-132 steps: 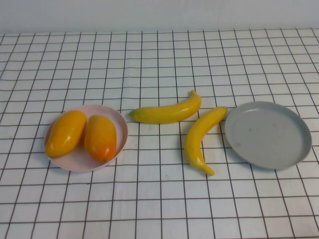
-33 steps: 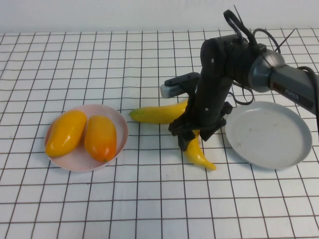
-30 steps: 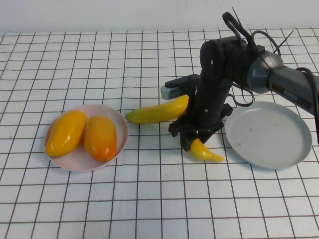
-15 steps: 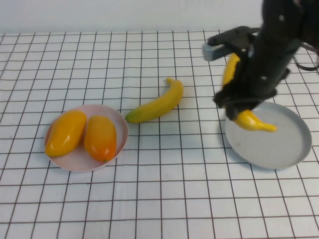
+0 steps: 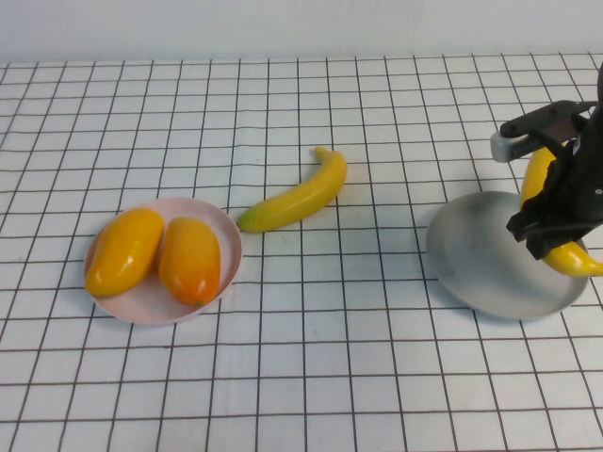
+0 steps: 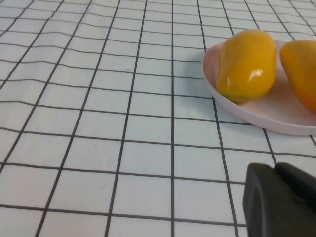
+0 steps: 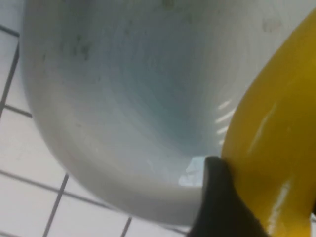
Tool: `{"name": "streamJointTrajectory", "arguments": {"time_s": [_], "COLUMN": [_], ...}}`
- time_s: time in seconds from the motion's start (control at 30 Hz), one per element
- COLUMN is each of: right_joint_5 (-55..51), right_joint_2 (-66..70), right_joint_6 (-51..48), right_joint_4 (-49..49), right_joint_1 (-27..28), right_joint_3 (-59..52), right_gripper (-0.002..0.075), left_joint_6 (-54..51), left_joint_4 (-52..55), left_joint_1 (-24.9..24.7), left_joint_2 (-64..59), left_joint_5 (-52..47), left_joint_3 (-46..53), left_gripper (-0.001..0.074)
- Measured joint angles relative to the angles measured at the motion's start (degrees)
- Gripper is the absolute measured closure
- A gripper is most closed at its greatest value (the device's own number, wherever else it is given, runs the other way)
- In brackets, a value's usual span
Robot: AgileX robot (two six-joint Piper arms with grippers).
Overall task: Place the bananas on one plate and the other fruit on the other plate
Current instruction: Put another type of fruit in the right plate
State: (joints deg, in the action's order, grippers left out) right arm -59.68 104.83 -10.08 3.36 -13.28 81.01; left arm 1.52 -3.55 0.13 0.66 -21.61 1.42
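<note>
White gridded desk (image 5: 301, 377) carries all; beneath the right tool (image 5: 556, 226) lies the round grey plate (image 5: 480, 259); far to its left, the pale pink plate (image 5: 226, 247) holds two orange-yellow oval fruits (image 5: 155, 254); between them lies one yellow banana (image 5: 297, 193); right tool grips the other banana (image 5: 539, 169); left tool (image 6: 281, 202) sits near the pink plate, grip state unclear.
</note>
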Motion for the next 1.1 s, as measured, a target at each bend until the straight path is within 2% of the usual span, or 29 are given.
{"name": "streamJointTrajectory", "arguments": {"time_s": [0.13, 0.23, 0.47, 0.63, 0.83, 1.1], "right_joint_5": [2.93, 2.65, -2.30, -2.26, -3.07, -6.26], "right_joint_2": [1.72, 2.00, 2.22, 3.70, 11.40, 27.29], "right_joint_6": [-0.17, 0.43, 2.17, 2.84, 7.85, 16.23], "right_joint_4": [-0.31, -0.79, -9.37, -17.88, -18.22, -18.22], "right_joint_1": [0.00, 0.00, -0.10, -2.88, -8.40, -11.10], "right_joint_3": [0.00, 0.28, 8.55, 17.09, 29.96, 49.82], "right_gripper": [0.0210, 0.0146, 0.0204, 0.0216, 0.0218, 0.0218], "left_joint_6": [0.00, 0.00, 0.00, 0.00, 0.00, 0.00], "left_joint_4": [0.00, 0.00, 0.00, -0.04, -0.04, -0.04], "left_joint_1": [0.00, 0.00, 0.00, 0.00, 0.00, 0.00], "left_joint_2": [0.00, 0.00, 0.00, 0.00, 0.00, 0.00], "left_joint_5": [0.00, 0.00, 0.00, 0.00, 0.00, 0.00], "left_joint_3": [0.00, 0.00, 0.00, 0.00, 0.00, 0.00], "left_gripper": [0.0739, 0.0739, 0.0739, 0.0739, 0.0739, 0.0739]}}
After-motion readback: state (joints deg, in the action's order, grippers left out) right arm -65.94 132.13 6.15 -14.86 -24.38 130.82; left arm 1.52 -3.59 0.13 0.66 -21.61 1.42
